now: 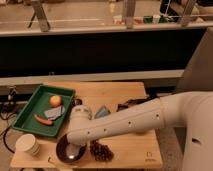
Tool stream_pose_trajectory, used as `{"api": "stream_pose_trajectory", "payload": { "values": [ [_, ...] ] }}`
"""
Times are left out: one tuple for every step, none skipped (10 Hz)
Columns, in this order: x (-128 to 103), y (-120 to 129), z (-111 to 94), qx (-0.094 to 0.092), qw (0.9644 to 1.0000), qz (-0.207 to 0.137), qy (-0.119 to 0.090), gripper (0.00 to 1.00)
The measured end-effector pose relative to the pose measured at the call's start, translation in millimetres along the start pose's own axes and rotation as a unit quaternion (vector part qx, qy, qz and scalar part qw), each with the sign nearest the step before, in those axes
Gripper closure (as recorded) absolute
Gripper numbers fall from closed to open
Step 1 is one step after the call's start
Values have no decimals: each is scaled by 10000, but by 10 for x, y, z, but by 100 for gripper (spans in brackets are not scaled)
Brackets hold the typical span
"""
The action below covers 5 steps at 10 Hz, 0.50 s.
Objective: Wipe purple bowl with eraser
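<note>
Though its grip cannot be told, the hand (75, 149) sits inside the purple bowl (60, 148).

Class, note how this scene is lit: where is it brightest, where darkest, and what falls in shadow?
Camera view: brightest on the floor at the top; darkest in the black band behind the table; warm, dim light on the wood; the white arm hangs over the purple bowl, which lies dark beneath it, where the pincer reaches down inside.
</note>
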<state>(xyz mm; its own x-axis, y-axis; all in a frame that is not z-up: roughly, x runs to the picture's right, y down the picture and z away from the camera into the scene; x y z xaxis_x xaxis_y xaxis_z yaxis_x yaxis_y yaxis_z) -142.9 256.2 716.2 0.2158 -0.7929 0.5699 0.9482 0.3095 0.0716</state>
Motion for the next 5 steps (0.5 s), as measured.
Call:
{"api": "stream_pose_trajectory", "payload": {
  "values": [
    [55,55,-5,-27,9999,80,58,100],
    [99,71,-4,-34,9999,114,102,100],
    [145,71,-2,-32,9998,130,149,100],
    [188,54,4,-18,9997,134,190,100],
    [208,0,18,7,9997,92,213,100]
  ]
}}
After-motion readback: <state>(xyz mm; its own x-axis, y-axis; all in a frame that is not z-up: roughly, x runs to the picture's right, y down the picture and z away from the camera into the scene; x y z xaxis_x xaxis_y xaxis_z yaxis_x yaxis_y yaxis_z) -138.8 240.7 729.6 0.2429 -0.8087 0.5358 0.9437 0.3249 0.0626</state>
